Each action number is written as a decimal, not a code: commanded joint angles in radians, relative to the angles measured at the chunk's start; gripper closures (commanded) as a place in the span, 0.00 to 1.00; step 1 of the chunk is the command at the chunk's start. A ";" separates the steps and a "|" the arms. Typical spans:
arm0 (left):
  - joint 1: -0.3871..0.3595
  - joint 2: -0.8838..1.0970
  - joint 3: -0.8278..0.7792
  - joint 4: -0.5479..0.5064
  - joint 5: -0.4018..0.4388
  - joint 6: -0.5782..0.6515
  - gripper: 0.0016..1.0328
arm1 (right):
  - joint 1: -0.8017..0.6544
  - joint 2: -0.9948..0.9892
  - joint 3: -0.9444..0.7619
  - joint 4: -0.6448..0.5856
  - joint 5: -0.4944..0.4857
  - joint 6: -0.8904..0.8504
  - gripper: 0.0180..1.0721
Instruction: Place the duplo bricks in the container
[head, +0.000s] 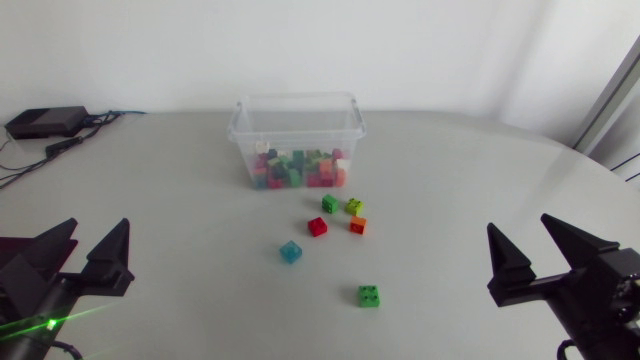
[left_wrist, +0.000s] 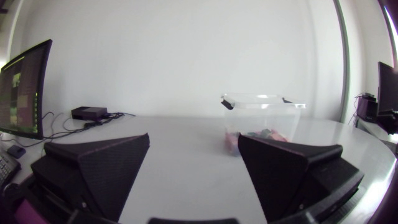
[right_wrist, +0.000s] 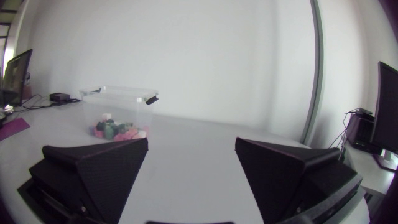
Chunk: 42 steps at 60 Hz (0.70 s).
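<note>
The right gripper (head: 520, 224) and left gripper (head: 97, 226) are both wide open, holding nothing. The green brick (head: 369, 295) lies closest to the right one (in toward the middle), well short of the box (head: 300, 130).

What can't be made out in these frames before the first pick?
Loose bricks: head view only; in both wrist views the fingers cover the near table.
Bricks inside the container: too small and jumbled to count in the head view, blurred through its wall in the wrist views.
Arms behind the left gripper and right gripper: cut off by the head view's edges.
</note>
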 joint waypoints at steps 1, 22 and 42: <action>-0.006 -0.010 -0.014 -0.005 -0.003 -0.005 0.04 | 0.007 -0.005 -0.017 -0.006 -0.003 0.021 0.04; -0.009 -0.011 -0.008 -0.004 -0.003 -0.004 0.04 | 0.004 -0.007 -0.017 -0.002 -0.001 0.016 0.04; -0.009 0.045 0.130 -0.051 -0.001 -0.004 0.04 | -0.004 0.019 0.092 -0.030 0.002 0.006 0.04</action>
